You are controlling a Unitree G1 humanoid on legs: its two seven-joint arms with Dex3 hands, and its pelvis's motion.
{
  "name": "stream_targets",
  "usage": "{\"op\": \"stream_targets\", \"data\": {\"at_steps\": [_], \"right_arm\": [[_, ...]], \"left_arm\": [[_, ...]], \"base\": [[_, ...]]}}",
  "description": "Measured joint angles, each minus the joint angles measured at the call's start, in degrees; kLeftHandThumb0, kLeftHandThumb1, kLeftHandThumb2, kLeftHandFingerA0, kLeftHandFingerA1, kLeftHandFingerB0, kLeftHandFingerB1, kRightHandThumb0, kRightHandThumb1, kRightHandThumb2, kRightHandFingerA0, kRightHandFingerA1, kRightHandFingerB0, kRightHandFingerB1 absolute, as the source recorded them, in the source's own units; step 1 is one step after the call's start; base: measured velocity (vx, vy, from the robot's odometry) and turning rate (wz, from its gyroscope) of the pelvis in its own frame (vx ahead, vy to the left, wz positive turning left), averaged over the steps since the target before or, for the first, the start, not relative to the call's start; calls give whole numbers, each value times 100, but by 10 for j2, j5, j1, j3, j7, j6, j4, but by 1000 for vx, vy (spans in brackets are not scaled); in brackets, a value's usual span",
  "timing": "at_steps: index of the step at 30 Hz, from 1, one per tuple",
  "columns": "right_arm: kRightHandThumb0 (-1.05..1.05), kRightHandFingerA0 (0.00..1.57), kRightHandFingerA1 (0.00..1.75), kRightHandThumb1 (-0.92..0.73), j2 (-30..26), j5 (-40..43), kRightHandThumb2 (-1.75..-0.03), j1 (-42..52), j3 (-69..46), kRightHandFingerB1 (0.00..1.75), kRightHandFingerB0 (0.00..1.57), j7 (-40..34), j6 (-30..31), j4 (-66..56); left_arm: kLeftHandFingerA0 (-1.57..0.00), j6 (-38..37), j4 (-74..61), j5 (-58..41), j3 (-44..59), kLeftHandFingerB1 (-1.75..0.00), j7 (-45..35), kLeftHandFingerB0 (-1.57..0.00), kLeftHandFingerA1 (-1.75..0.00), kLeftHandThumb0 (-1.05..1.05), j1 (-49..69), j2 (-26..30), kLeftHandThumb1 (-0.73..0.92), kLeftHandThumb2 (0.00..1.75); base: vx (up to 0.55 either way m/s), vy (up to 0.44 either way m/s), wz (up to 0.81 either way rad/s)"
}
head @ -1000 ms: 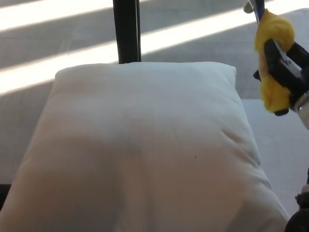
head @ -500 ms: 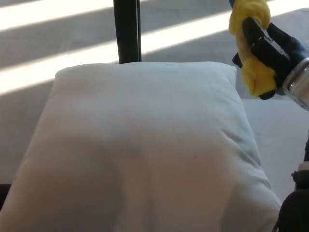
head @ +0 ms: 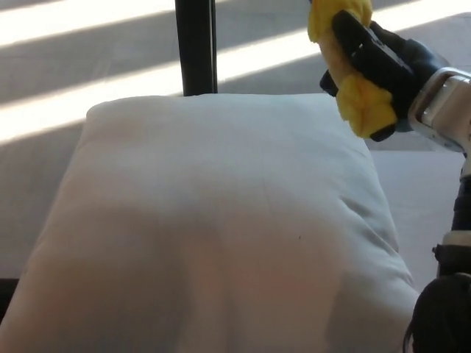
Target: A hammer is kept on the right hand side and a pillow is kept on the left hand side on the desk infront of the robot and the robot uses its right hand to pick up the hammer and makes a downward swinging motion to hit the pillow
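A large white pillow fills most of the head view, lying on the desk in front of me. My right hand is at the upper right, above the pillow's far right corner, shut on the hammer's yellow handle. The handle runs up out of the top edge, so the hammer's head is out of view. My silver right wrist shows at the right edge. My left hand does not show.
A black vertical post stands behind the pillow at top centre. Sunlit stripes cross the grey floor beyond. A strip of white desk surface shows right of the pillow. A dark part of my body sits at the bottom right.
My right hand has carried the hammer leftward, from beside the pillow's right edge to over its far right corner. The hammer's head has left the top of the picture.
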Motion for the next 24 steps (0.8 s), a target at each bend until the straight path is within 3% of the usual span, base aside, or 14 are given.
{"op": "stream_targets", "data": {"at_steps": [10,13,18,19,21,22,24], "right_arm": [[-41,101,175,-88,46,-16,-73,135,38,169,71,-43,-20,28],[-36,108,175,-83,49,-22,-82,166,62,175,75,-42,-55,47],[-40,107,175,-81,45,-26,-78,198,102,172,72,-36,-113,76],[-38,106,175,-78,44,-26,-82,202,111,173,74,-35,-124,82],[-42,106,175,-83,41,-27,-73,208,124,175,71,-34,-143,91],[-40,106,175,-81,40,-27,-81,211,131,175,78,-33,-153,97],[-40,106,175,-81,39,-27,-81,214,141,175,78,-32,-169,104]], "left_arm": [[-72,0,0,-1,3,-57,-2,-75,-65,-57,-10,4,62,59],[-76,0,-1,-1,3,-57,-1,-76,-68,-53,-14,6,62,59],[-73,0,-1,-2,8,-52,-1,-68,-65,-54,-19,11,64,59],[-75,0,-1,-2,9,-55,-1,-73,-65,-54,-20,11,63,59],[-74,0,0,-1,9,-58,-1,-77,-65,-55,-22,12,64,59],[-74,0,1,-1,8,-57,0,-74,-66,-52,-23,13,62,59],[-74,0,2,0,8,-57,0,-74,-66,-52,-25,13,62,59]], "base": [[0,0,0],[0,0,0],[0,0,0],[0,0,0],[0,0,0],[0,0,0],[0,0,0]]}}
